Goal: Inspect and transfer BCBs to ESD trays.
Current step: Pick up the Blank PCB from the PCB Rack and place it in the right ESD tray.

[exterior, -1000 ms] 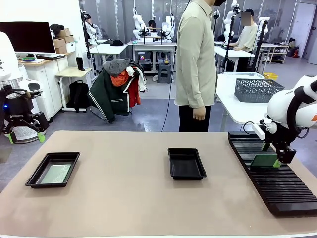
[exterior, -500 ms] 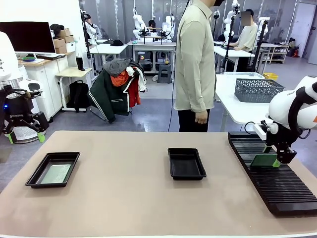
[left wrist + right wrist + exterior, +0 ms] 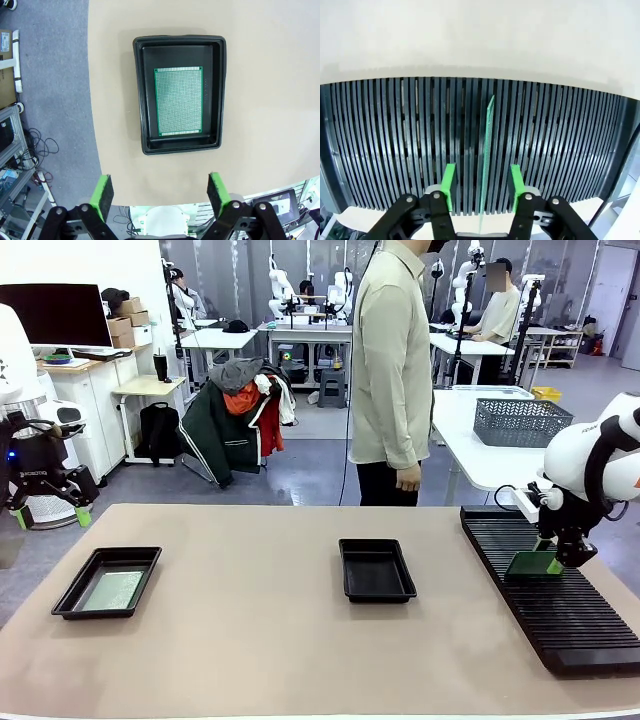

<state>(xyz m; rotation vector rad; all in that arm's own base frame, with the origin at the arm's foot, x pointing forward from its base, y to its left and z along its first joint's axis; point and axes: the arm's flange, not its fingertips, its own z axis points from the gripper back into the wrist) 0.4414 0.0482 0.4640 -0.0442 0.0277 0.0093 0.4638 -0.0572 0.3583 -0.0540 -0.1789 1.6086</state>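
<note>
Right wrist view: upright BCB (image 3: 489, 130) is stood on edge in slotted rack (image 3: 395, 125), so both faces are left free for a side grip. It is straddled by right gripper (image 3: 482, 186), jaws half-open, pads (image 3: 449, 182) clear of it, nothing held. Left gripper (image 3: 160, 194) is spread wide and empty, parked above left ESD tray (image 3: 220, 90), where flat BCB (image 3: 178, 101) is laid. Middle ESD tray (image 3: 377, 572) is bare, judged the next destination.

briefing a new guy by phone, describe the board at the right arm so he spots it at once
Find the long black slotted rack on the table's right. Toward its far end one thin green board stands on edge in a slot, between the open jaws of the right gripper. The other board lies flat in the left tray.
</note>
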